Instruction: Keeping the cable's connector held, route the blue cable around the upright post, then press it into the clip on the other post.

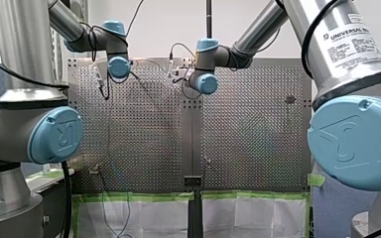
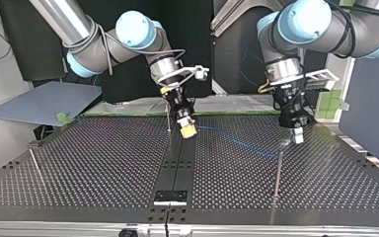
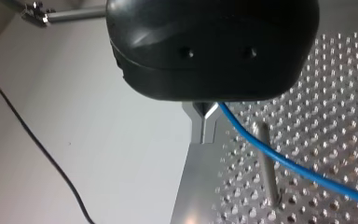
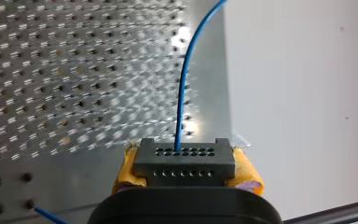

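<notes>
Top view: my right hand point(image 2: 188, 129) hangs low over the worktop point(image 2: 103, 163), just left of the frame's centre. Its arm drops from the upper left, with the wrist tipped so the fingers point down and a little toward the camera. My left hand point(image 2: 297, 136) stands right of centre, pointing almost straight down from an arm that enters at the upper right. The blue cable point(image 2: 237, 140) runs between them in a shallow sag just above the perforated surface. The upright post point(image 2: 278, 170) rises just below my left hand in the frame, near the cable's end.

The right wrist view shows why the right hand sits there. Its yellow pads point(image 4: 123, 170) are clamped on the dark connector point(image 4: 185, 161), anchoring that end, and the cable leaves straight ahead of it.

In the left wrist view the metal fingers point(image 3: 204, 126) are drawn narrow. The cable emerges from between them and crosses the post. I judge this a pinch that lets the arm steer the line, and the wrap round the post looks not yet made.
</notes>
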Action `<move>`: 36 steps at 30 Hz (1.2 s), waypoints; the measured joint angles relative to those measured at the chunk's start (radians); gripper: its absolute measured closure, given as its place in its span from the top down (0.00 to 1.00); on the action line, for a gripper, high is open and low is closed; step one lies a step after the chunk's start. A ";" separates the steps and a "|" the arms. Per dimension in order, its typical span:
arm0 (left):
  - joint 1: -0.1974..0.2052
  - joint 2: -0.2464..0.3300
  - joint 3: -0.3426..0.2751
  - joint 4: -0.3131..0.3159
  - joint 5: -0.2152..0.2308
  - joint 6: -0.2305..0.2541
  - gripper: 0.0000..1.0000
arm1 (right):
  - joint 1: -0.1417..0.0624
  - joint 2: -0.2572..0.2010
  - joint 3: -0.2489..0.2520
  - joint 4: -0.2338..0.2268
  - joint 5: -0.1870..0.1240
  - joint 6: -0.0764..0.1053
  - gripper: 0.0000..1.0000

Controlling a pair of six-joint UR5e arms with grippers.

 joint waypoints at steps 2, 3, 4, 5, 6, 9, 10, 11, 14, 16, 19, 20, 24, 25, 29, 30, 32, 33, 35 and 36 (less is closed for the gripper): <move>0.018 0.002 0.018 -0.018 0.007 -0.010 0.00 | 0.000 0.001 -0.019 0.001 -0.007 0.012 0.00; 0.026 0.004 0.026 -0.026 0.010 -0.016 0.00 | -0.001 0.001 -0.027 0.001 -0.011 0.018 0.00; 0.037 0.005 0.037 -0.038 0.014 -0.025 0.00 | -0.002 0.001 -0.038 0.001 -0.017 0.025 0.00; 0.044 0.004 0.046 -0.045 0.018 -0.031 0.00 | -0.004 0.002 -0.047 0.001 -0.021 0.030 0.00; 0.050 0.003 0.054 -0.053 0.022 -0.037 0.00 | -0.005 0.002 -0.055 0.002 -0.024 0.034 0.00; 0.068 -0.007 0.080 -0.079 0.034 -0.050 0.00 | -0.009 0.004 -0.082 0.003 -0.035 0.045 0.00; 0.074 -0.012 0.090 -0.089 0.040 -0.054 0.00 | -0.010 0.005 -0.093 0.003 -0.038 0.047 0.00; 0.078 -0.016 0.097 -0.096 0.044 -0.057 0.00 | -0.010 0.005 -0.101 0.003 -0.039 0.049 0.00; 0.092 -0.032 0.122 -0.113 0.058 -0.066 0.00 | -0.013 0.008 -0.125 0.004 -0.043 0.052 0.00; 0.101 -0.044 0.140 -0.121 0.072 -0.070 0.00 | -0.014 0.014 -0.142 0.007 -0.045 0.056 0.00; 0.114 -0.059 0.164 -0.127 0.093 -0.078 0.00 | -0.014 0.032 -0.169 0.021 -0.050 0.058 0.00; 0.118 -0.061 0.171 -0.127 0.099 -0.081 0.00 | -0.013 0.039 -0.178 0.027 -0.052 0.057 0.00; 0.142 -0.068 0.204 -0.130 0.120 -0.102 0.00 | -0.009 0.068 -0.211 0.046 -0.054 0.053 0.00; 0.151 -0.070 0.213 -0.133 0.129 -0.108 0.00 | -0.008 0.076 -0.220 0.048 -0.054 0.053 0.00; 0.182 -0.084 0.228 -0.139 0.159 -0.124 0.00 | -0.004 0.099 -0.251 0.052 -0.057 0.053 0.00; 0.189 -0.089 0.232 -0.140 0.166 -0.127 0.00 | -0.004 0.104 -0.258 0.053 -0.059 0.053 0.00; 0.205 -0.102 0.244 -0.141 0.182 -0.131 0.00 | -0.003 0.115 -0.273 0.056 -0.063 0.053 0.00; 0.212 -0.109 0.249 -0.142 0.189 -0.132 0.00 | -0.002 0.120 -0.281 0.058 -0.065 0.053 0.00; 0.228 -0.123 0.259 -0.144 0.204 -0.133 0.00 | -0.002 0.127 -0.298 0.059 -0.067 0.053 0.00; 0.234 -0.130 0.262 -0.144 0.211 -0.134 0.00 | -0.002 0.129 -0.306 0.059 -0.068 0.053 0.00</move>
